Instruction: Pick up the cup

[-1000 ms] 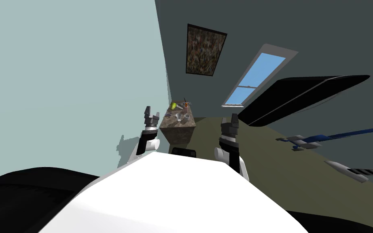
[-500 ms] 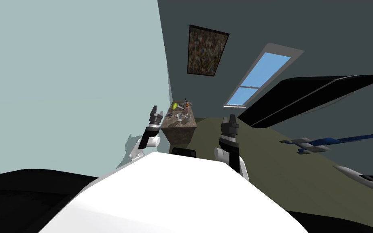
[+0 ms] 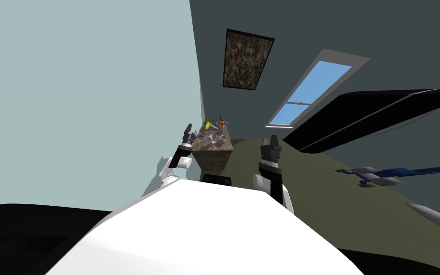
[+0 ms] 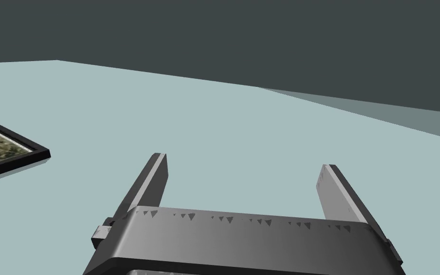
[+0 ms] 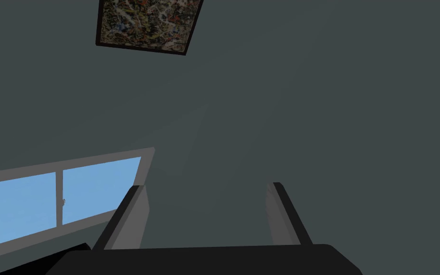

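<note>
So, this is the reach-out step, & the cup isn't held yet. The cup (image 3: pixel 213 138) is a tiny pale thing on top of the small brown table (image 3: pixel 210 160) in the corner. Other little bits sit close round it: a yellow-green thing (image 3: pixel 207 124) at the far end, a red-orange pot (image 3: pixel 222 124) next to that, & a 2nd pale thing (image 3: pixel 221 139) just beside the cup. They're so small I can't be sure which pale one is the cup.

L gripper (image 3: pixel 188 127) is up by the table's near left edge, touching nothing. Its fingers (image 4: pixel 150 184) are wide apart w/ nothing between them. It points up at the pale wall, not down at the table top. R gripper (image 3: pixel 273 139) is held up on the other side of the table, apart from it, fingers spread & empty too.

Next, I think: go a bit closer & tip the L hand down till it looks at the table top. Then bring the open fingers to each side of the cup w/o bumping the bits near it. Only then squeeze & lift.
</note>
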You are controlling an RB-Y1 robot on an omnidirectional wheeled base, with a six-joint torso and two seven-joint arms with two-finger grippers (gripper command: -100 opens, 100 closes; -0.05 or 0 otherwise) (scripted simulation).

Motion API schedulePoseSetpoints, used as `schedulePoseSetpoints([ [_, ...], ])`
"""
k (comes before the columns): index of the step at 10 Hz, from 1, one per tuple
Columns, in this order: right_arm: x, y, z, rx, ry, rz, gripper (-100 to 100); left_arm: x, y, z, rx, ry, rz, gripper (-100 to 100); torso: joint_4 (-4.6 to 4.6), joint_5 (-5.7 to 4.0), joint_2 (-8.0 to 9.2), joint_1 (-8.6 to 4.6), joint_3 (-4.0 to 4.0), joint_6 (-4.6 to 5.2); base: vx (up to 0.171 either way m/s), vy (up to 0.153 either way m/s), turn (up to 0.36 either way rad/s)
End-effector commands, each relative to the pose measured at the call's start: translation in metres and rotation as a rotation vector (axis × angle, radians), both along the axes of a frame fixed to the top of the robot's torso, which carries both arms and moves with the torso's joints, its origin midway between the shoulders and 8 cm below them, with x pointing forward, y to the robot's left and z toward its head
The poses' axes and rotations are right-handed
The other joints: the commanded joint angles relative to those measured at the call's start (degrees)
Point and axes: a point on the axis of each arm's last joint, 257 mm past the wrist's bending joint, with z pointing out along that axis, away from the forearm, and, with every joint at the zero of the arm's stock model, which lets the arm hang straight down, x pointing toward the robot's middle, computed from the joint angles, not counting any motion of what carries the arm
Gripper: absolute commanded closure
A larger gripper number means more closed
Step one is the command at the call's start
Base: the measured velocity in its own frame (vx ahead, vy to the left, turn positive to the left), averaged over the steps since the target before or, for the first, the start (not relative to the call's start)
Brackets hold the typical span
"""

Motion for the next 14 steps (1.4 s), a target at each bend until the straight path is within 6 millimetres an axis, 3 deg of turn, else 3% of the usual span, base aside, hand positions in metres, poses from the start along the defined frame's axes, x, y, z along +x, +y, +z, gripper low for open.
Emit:
schedulePoseSetpoints([
  [1, 0.0, 0.0, 0.0, 0.0, 0.0, 0.0, 0, 0.015, -0.009, -0.001, -0.002, 0.026, -0.024, -100, 0.0, 0.0, 0.0, 0.0, 0.0, 0.0, 0.008, 0.006, 0.052],
  [11, 0.0, 0.0, 0.0, 0.0, 0.0, 0.0, 0, 0.093, -0.053, -0.019, 0.0, 0.193, -0.105, -100, -0.01, 0.0, -0.02, 0.0, -0.01, -0.01, 0.013, 0.009, 0.058],
  [12, 0.0, 0.0, 0.0, 0.0, 0.0, 0.0, 0, 0.107, -0.06, -0.028, 0.005, 0.235, -0.113, -100, -0.01, 0.0, -0.01, 0.0, -0.01, -0.01, 0.013, 0.004, 0.085],
  [13, 0.0, 0.0, 0.0, 0.0, 0.0, 0.0, 0, 0.109, -0.062, -0.023, 0.007, 0.234, -0.116, -100, -0.01, 0.0, -0.01, 0.0, -0.01, -0.02, 0.011, -0.001, 0.032],
  [14, 0.0, 0.0, 0.0, 0.0, 0.0, 0.0, 0, 0.12, -0.066, -0.037, 0.014, 0.28, -0.118, -100, -0.01, 0.0, 0.0, -0.02, 0.0, 0.0, 0.014, 0.001, 0.076],
])
